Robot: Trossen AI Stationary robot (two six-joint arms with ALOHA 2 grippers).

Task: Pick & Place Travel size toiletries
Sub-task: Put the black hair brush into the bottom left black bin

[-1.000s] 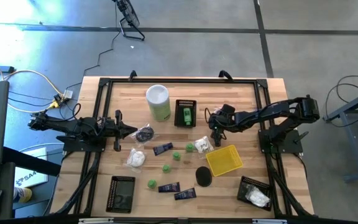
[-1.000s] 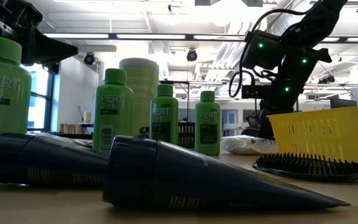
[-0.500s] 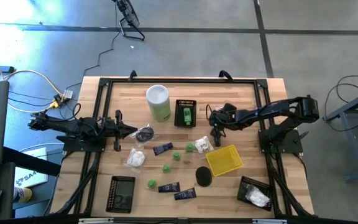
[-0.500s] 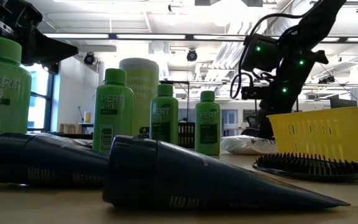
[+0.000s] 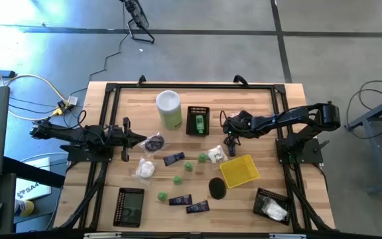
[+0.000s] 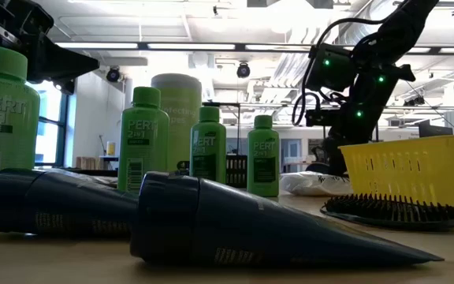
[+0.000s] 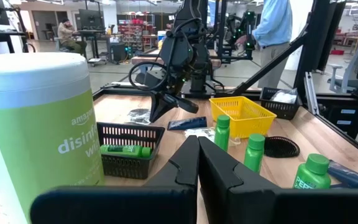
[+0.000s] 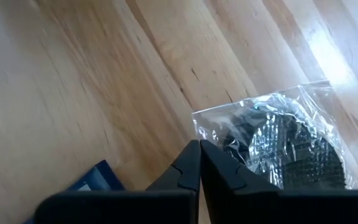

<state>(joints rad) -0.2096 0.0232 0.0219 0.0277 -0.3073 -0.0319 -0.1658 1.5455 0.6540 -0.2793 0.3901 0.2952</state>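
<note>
The travel size toiletries lie scattered on the wooden table: green bottles [image 5: 188, 166], navy tubes [image 5: 173, 159], white packets [image 5: 144, 168] and a dark round brush [image 5: 217, 187]. My right gripper [image 5: 227, 137] is right of the middle and tips down over a clear packet [image 8: 278, 143] holding a dark round piece. Its fingers [image 8: 197, 163] are shut at the packet's edge. My left gripper [image 5: 142, 139] waits shut at the left, beside another bagged dark piece [image 5: 154, 142]. My right gripper has its shut fingertips on the clear packet's film edge [image 8: 196, 127], near a corner. The fingers slant down from the table's right side [image 7: 160, 107]. The packet lies flat on the wood. The fingers hide the pinch itself.
A tall white-and-green canister [image 5: 169, 108] stands at the far middle. Beside it is a black basket [image 5: 197, 121] with a green bottle in it. A yellow basket [image 5: 239, 170] sits just near of my right gripper. Two more black baskets [image 5: 129, 206] [image 5: 272, 204] stand by the near edge.
My right gripper has closed its fingers over the clear packet. The toiletries have stayed where they were.
</note>
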